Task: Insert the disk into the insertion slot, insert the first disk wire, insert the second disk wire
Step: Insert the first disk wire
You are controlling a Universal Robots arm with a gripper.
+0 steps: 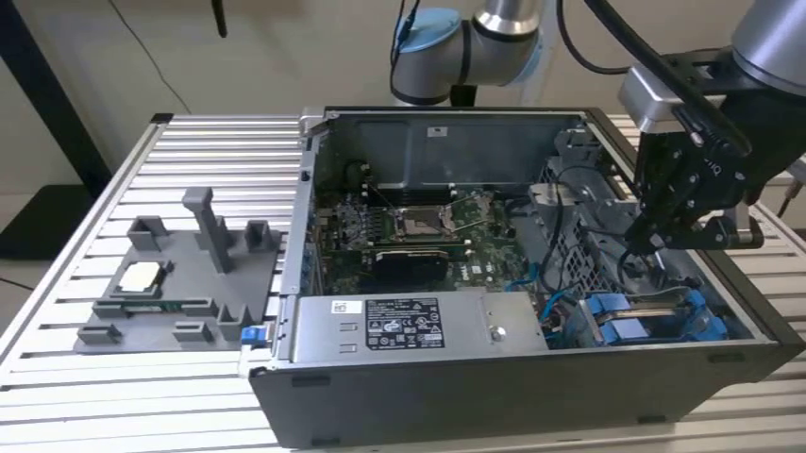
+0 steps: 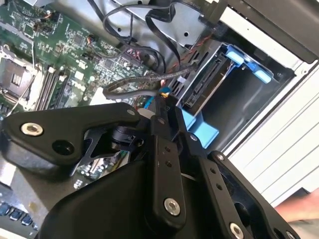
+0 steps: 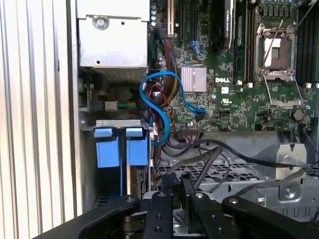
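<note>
The disk [image 2: 207, 82] sits in its bright blue carrier inside the insertion slot [image 2: 249, 99], at the case's front corner on the exterior view's right. The carrier's blue tabs [image 3: 107, 149] show under the slot's thin grey frame [image 3: 117, 122]. In the exterior view the carrier [image 1: 624, 326] lies low in the case. My gripper [image 1: 648, 241] hangs inside the case just above and behind the disk. Its black fingers [image 2: 162, 124] are pinched together on the end of a black disk wire [image 2: 134, 84], close to the disk's connector edge. The gripper [image 3: 177, 181] also shows among black cables.
A grey labelled power-supply box [image 1: 416, 326] fills the case's front. The green motherboard [image 1: 403, 226] lies behind it. A blue data cable [image 3: 159, 99] loops beside the slot. A perforated cage wall [image 3: 239, 174] lies under loose black cables. A grey fixture [image 1: 176, 283] stands on the table outside the case.
</note>
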